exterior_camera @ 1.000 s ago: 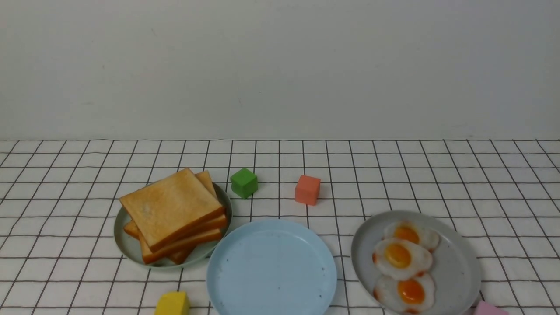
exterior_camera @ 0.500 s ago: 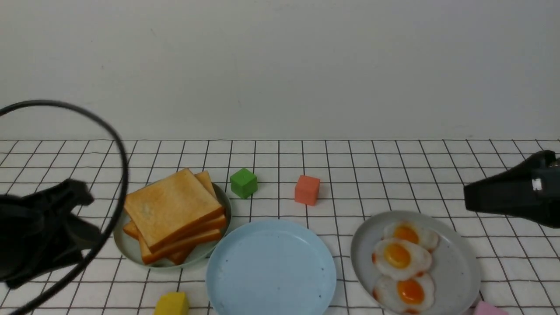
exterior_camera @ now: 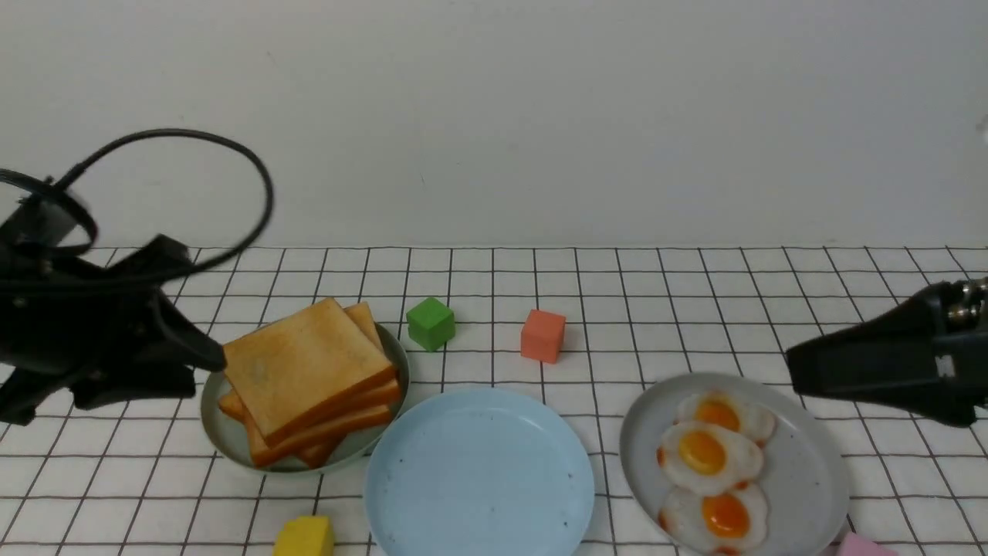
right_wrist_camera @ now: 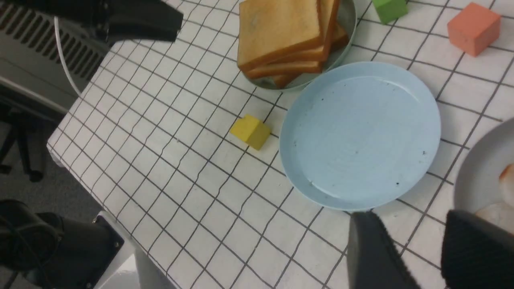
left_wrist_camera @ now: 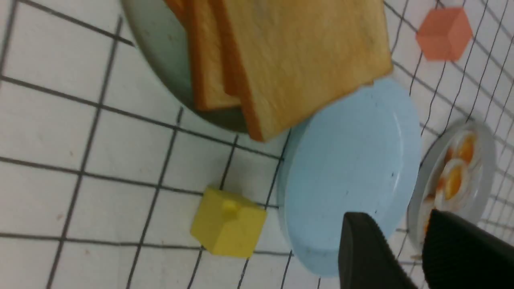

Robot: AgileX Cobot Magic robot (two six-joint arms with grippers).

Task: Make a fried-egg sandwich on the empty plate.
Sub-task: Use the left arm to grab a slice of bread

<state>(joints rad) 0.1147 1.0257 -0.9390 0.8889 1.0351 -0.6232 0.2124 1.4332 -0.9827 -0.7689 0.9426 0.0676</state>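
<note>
**Both arms poised, blue plate bare**

No sandwich is built yet — the blue plate [exterior_camera: 478, 471] lies bare at the front centre of the checked cloth [exterior_camera: 695, 309], between the two supply plates. The toast stack [exterior_camera: 309, 378] is piled, slightly fanned, on the green plate [exterior_camera: 220, 428] just beside the blue plate's left rim. Three eggs [exterior_camera: 714, 459] are laid overlapping on the grey plate [exterior_camera: 810, 463] to the right. The layout seems chosen so that each arm is given its own supply, with the target shared in the middle.

The left gripper [exterior_camera: 212, 359] is held just beside the toast's left edge, apparently lined up for the top slice. Its jaws are seen apart in the wrist view, with nothing between them. The right gripper [exterior_camera: 795, 371] is hung beside the grey plate's far right rim, near the eggs — its jaws are likewise parted and empty.

Four loose blocks are scattered around: green [exterior_camera: 430, 323], orange [exterior_camera: 543, 335], yellow [exterior_camera: 305, 537] and pink [exterior_camera: 864, 544]. None is judged to be needed.
</note>
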